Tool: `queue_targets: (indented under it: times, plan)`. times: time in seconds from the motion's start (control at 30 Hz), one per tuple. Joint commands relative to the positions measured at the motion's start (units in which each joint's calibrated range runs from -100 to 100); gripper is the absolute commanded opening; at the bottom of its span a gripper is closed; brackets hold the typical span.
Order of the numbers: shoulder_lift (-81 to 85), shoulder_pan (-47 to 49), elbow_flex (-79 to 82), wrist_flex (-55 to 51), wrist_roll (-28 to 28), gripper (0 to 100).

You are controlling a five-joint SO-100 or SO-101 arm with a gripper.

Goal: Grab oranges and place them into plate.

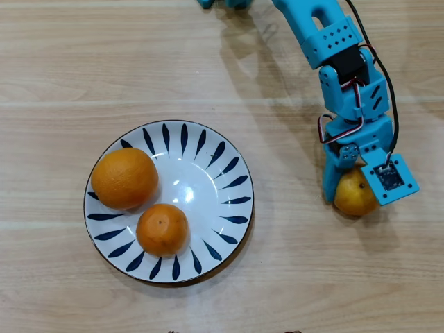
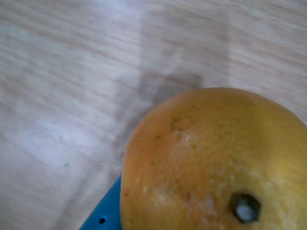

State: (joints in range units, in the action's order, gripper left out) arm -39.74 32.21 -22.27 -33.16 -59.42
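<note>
Item one, the yellower orange (image 1: 352, 194): on my overhead view it sits on the wooden table (image 1: 62, 76), well to the right of the plate (image 1: 232, 182), partly covered by the blue arm's camera mount. The gripper (image 1: 347, 187) is down around it, one blue finger against its left side; the other is hidden under the mount, so I read the claw as pinching this fruit. On my wrist view the same yellower orange (image 2: 216, 163) fills the lower right: dull orange-yellow skin, finely pitted, with small brown flecks and a dark stem scar with a pale centre. A blue finger (image 2: 103, 218) shows at the bottom edge beside it.

Item two, the large orange (image 1: 125, 178): deep orange, round, lying in the upper left of the plate.

Item three, the smaller orange (image 1: 162, 229): deep orange with a tiny dark stem dot, lying in the lower middle of the plate, just beside the large one.

Item four, the plate: white, round, dark blue petal strokes around the rim, thin dark edge.
</note>
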Motion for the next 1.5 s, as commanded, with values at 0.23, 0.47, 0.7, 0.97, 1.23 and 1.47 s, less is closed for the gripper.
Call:
queue_targets:
  times: [0.23,0.47,0.7,0.97,1.23,1.47]
  plan:
    - [35.3,-9.1,24.5,-2.7,10.6,26]
    - [48.2,-21.4,40.4,4.4,20.4,26]
    - [48.3,-28.5,48.8,14.8,24.0,26]
    - [48.2,-32.2,57.4,19.6,24.1,26]
    - [48.2,-30.5,57.9,19.8,22.7,46]
    - [48.5,-29.5,58.0,19.8,22.2,46]
